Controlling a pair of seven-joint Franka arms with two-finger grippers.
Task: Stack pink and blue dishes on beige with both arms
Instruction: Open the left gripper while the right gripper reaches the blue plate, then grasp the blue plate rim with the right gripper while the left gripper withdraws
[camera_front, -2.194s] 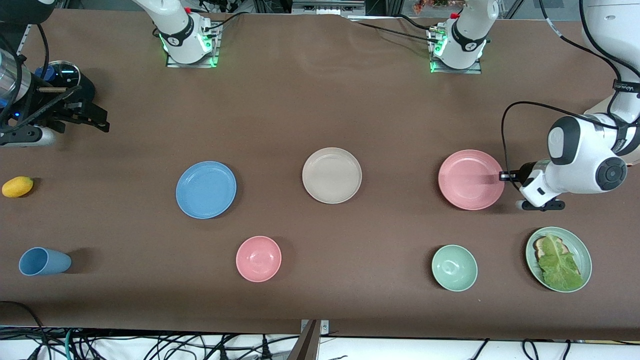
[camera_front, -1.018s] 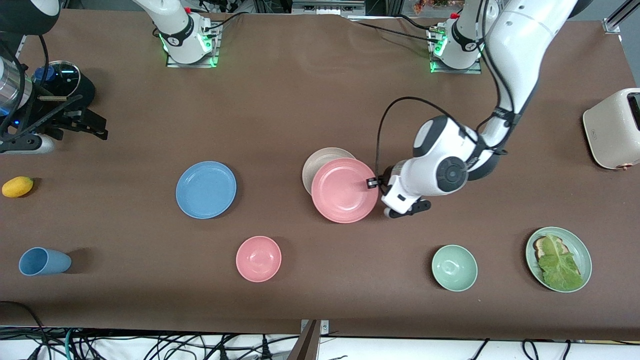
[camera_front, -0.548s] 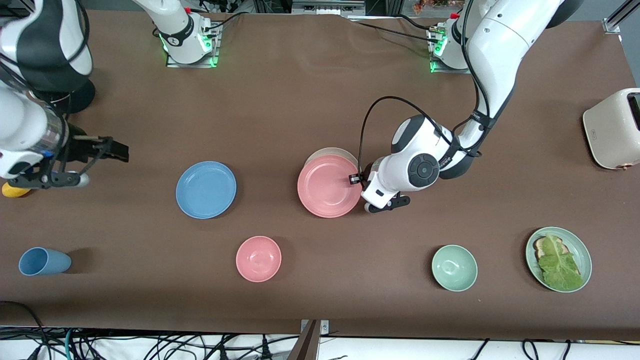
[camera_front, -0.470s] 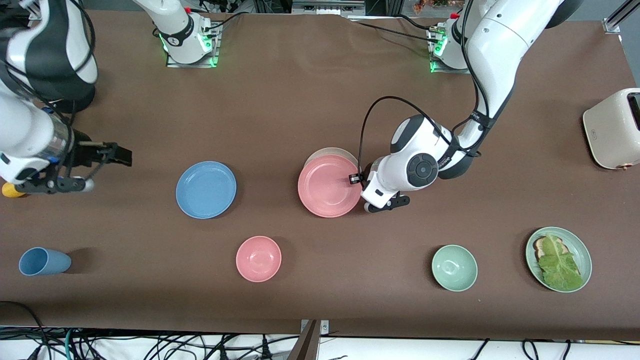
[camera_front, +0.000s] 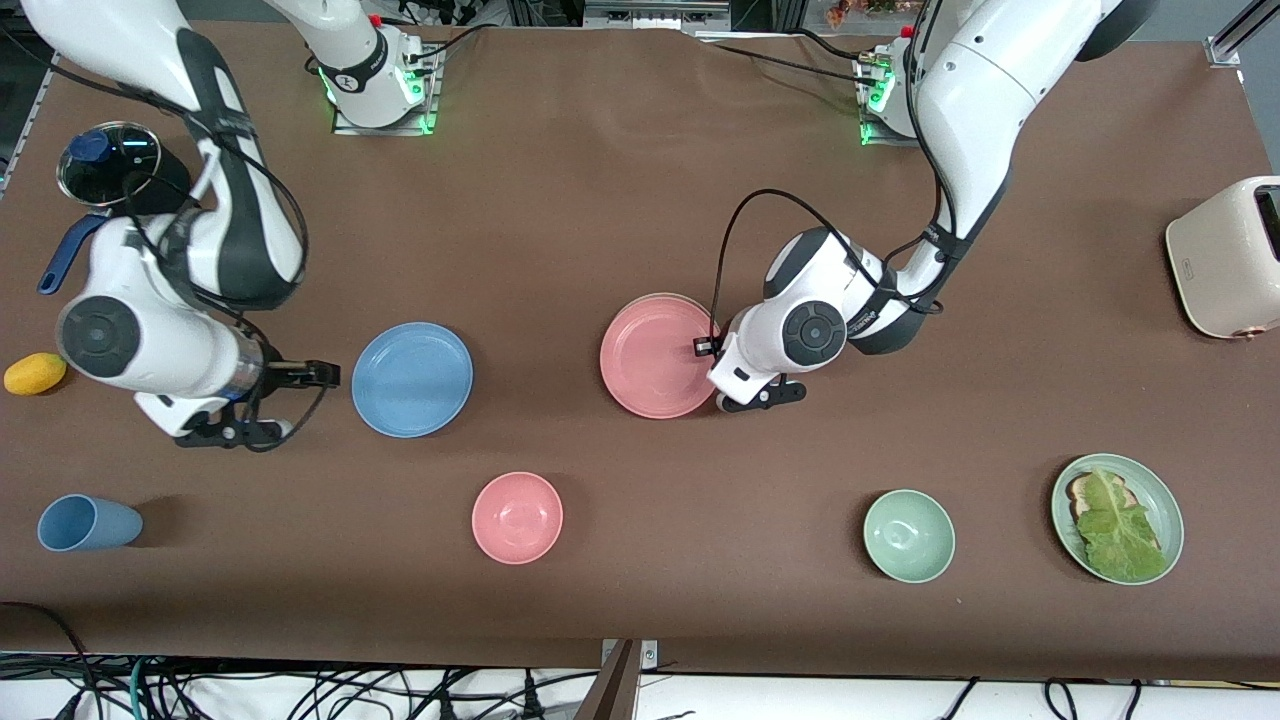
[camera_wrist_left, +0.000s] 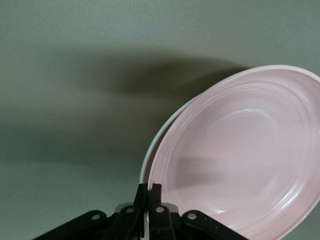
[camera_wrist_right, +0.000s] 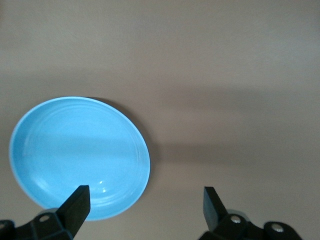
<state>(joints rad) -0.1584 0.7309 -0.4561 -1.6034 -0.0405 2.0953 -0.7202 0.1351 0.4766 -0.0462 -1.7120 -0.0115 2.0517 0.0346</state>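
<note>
Pink plate (camera_front: 655, 357) pinched at its rim by my left gripper (camera_front: 703, 347), blue plate (camera_front: 412, 379) just ahead of my right gripper (camera_front: 322, 375).
From the front I see the pink plate sitting almost squarely over the beige plate (camera_front: 662, 297), which shows only as a thin sliver at the edge toward the robot bases. My left wrist view shows the fingers (camera_wrist_left: 155, 197) pressed together on the pink rim with a pale edge of the beige plate (camera_wrist_left: 150, 155) beneath; I cannot tell whether the two plates touch. My right wrist view shows those fingers (camera_wrist_right: 77, 202) spread wide, the blue plate (camera_wrist_right: 80, 157) apart from them and lying flat on the brown table (camera_front: 600, 200), which the front view also shows.
</note>
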